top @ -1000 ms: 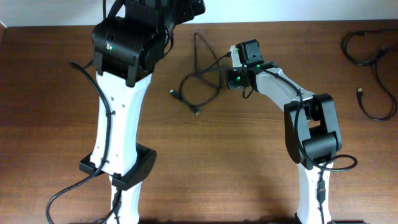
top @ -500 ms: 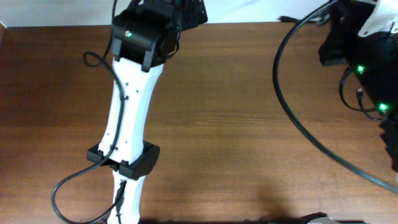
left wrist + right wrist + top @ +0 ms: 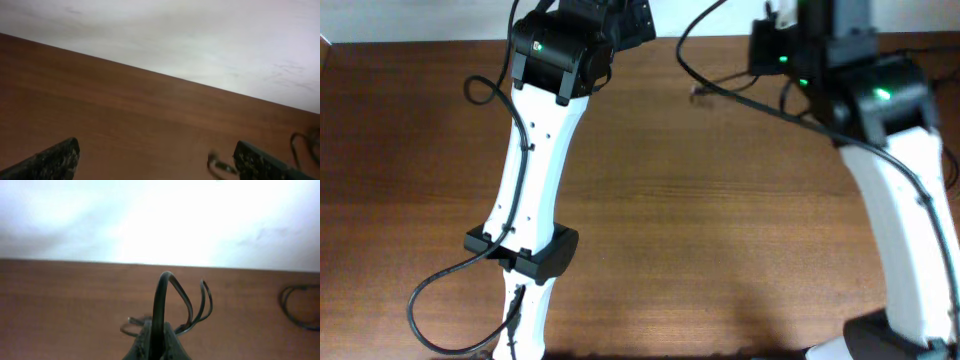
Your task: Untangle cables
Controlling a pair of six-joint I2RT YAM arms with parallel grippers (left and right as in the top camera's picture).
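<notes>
- Right jaws: clamped on a loop of the thin black cables (image 3: 161,297), held up over the far side of the table (image 3: 60,310); more loops stand just beyond.
- Left jaws: wide apart, holding nothing.
- Plug end (image 3: 214,159): near one left fingertip (image 3: 260,162).
- Separate cord (image 3: 295,305): on the table, well apart.

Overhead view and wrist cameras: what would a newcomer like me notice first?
Probably the white-and-black left arm and right arm stretched across the table, the right one looming large with green lights. In the right wrist view, the right hand pinches thin black cables that arch up above the wood. The left hand hangs open.
</notes>
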